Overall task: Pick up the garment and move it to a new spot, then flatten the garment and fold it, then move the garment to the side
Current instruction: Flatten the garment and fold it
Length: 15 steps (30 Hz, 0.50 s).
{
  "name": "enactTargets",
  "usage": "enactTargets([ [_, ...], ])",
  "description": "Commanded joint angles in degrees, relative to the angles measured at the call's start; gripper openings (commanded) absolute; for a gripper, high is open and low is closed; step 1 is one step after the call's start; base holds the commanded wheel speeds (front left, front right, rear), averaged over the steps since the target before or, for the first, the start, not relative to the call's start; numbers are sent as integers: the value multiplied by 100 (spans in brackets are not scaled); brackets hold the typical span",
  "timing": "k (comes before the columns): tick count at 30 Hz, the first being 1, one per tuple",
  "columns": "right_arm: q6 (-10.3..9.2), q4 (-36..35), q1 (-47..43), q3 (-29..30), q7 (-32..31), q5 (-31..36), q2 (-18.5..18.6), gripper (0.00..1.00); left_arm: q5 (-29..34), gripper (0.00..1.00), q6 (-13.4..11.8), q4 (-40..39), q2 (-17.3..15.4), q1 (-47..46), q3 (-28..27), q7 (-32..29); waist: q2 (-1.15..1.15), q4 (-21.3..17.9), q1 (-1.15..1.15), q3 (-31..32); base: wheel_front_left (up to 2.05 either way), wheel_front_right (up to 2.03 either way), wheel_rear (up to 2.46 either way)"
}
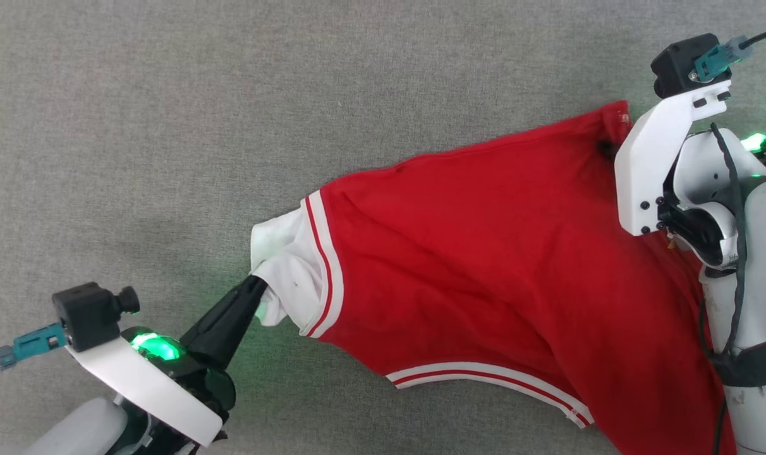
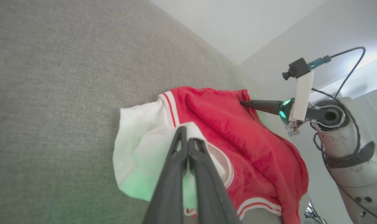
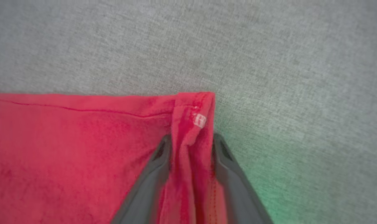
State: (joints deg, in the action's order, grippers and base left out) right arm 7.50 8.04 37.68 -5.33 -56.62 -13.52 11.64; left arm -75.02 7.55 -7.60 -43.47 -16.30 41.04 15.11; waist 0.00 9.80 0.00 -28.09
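The garment (image 1: pixel 471 253), a red T-shirt with white sleeves and striped trim, lies between my two grippers, mostly on the grey surface. My left gripper (image 1: pixel 256 287) is shut on the white sleeve (image 1: pixel 288 278); in the left wrist view its fingers (image 2: pixel 186 140) pinch that sleeve (image 2: pixel 138 155). My right gripper (image 3: pixel 190 144) is closing on the red hem corner (image 3: pixel 194 105), mostly hidden behind its white bracket (image 1: pixel 648 164) in the head view. The left wrist view also shows the right gripper (image 2: pixel 243 102) closing on the garment's far corner.
Grey fabric surface (image 1: pixel 231 95) lies all around under the garment. A pale wall (image 2: pixel 253 25) rises beyond the surface's far edge in the left wrist view. The right arm's white body (image 1: pixel 756 284) stands at the right edge.
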Motion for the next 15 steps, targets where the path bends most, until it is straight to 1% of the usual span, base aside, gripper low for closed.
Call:
enactTargets([
  [1,-2,198,-125,-4,5,10,-9,0,51,0,-14,23,-24,-110,31,1,0,-20,0,72,0,0,0],
  [4,-6,137,103,282,415,104,-9,0,235,0,-14,176,-140,-253,203,1,0,-72,0,240,0,0,0],
  [7,-6,203,310,645,885,158,-174,0,245,0,-14,263,-240,-525,269,2,0,-144,0,411,0,0,0],
  [12,-5,383,824,1284,1560,374,-406,0,-76,0,-14,486,-435,-1340,231,2,0,-306,0,507,0,0,0],
  [15,-3,523,1354,1594,1881,599,-586,0,-268,0,-14,697,-643,-2132,235,-10,0,-436,0,406,0,0,0],
])
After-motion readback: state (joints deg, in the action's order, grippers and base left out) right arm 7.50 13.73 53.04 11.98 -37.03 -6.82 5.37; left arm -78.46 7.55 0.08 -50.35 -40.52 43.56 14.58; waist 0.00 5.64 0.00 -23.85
